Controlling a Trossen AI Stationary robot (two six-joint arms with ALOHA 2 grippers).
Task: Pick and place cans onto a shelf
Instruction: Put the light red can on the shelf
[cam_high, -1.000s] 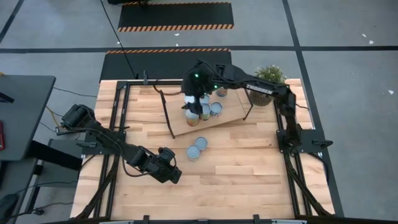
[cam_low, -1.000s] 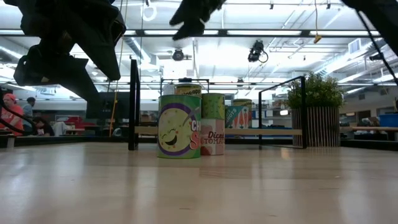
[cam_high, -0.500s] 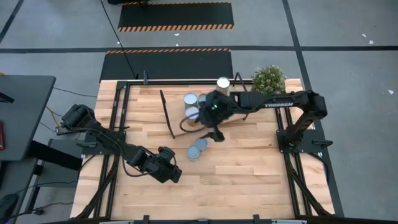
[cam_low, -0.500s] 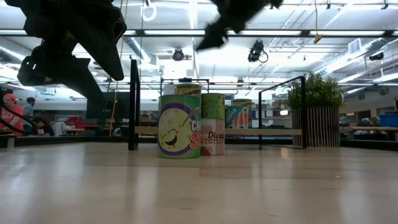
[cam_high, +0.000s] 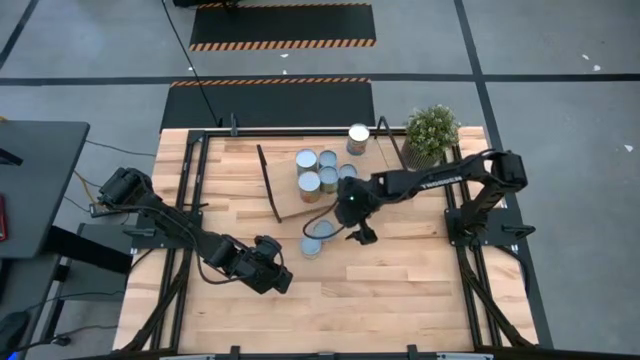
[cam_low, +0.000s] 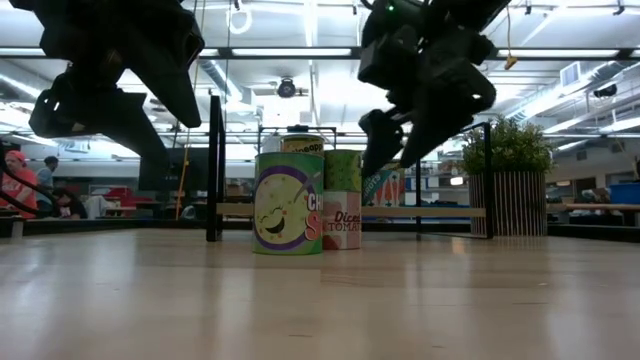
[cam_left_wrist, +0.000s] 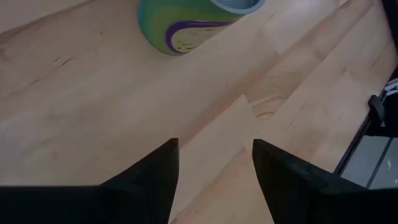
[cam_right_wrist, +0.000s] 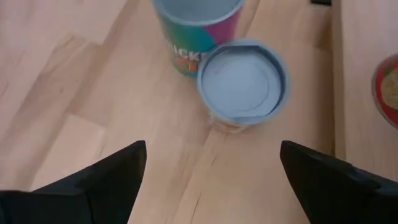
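Two cans stand on the tabletop in front of the shelf: one with a pale-blue top and one with a green and purple label. Several more cans stand on the shelf, one of them toward its far edge. My right gripper is open wide and empty, just right of the two table cans and above the table. My left gripper is open and empty, nearer the front edge, left of those cans.
A potted plant stands at the table's far right corner. The shelf's black frame ends rise on both sides of the board. Bare tabletop lies to the front right. People sit in the room behind, at the left of the low view.
My right gripper has come from over the cans on the shelf toward the table's near edge and down, and now hangs beside the two cans on the tabletop. The cans have not moved.
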